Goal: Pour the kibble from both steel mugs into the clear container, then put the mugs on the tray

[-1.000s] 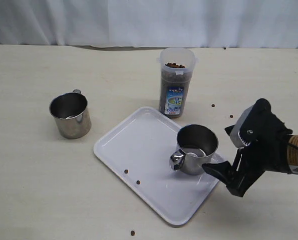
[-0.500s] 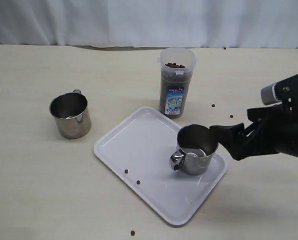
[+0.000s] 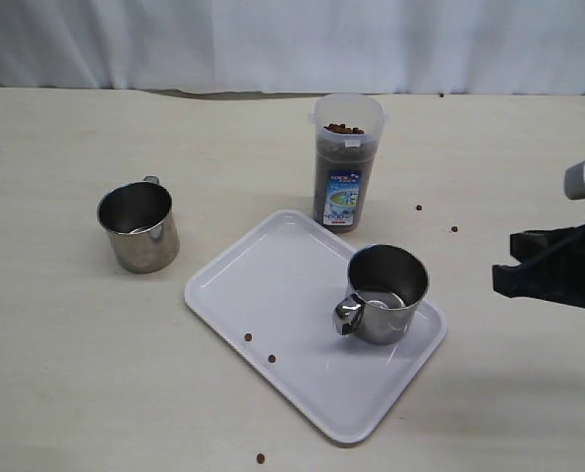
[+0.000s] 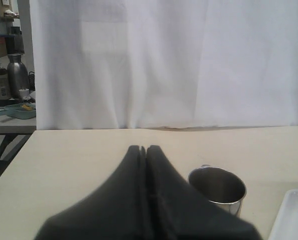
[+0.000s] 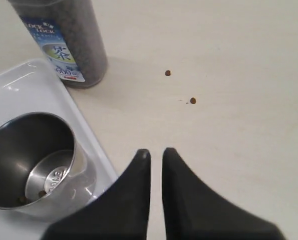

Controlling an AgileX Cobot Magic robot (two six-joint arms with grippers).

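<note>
One steel mug [image 3: 385, 295] stands upright on the white tray [image 3: 272, 285], its handle toward the front; in the right wrist view this mug [image 5: 33, 165] holds only a couple of pellets. The other steel mug [image 3: 138, 226] stands on the table at the left, just beyond my left gripper [image 4: 143, 148], which is shut and empty. The clear container [image 3: 346, 162] behind the tray is nearly full of kibble [image 3: 343, 129]. My right gripper [image 3: 503, 275] hovers right of the tray, apart from the mug, its fingers [image 5: 156, 152] almost together and holding nothing.
Loose pellets lie on the tray [image 3: 248, 337], on the table right of the container [image 3: 418, 207] and near the front edge [image 3: 260, 458]. A white curtain [image 3: 292, 44] closes off the far side of the table.
My right gripper has pulled away from the mug on the tray, moving right and up, and its jaws have closed. The mug stays where it stood.
</note>
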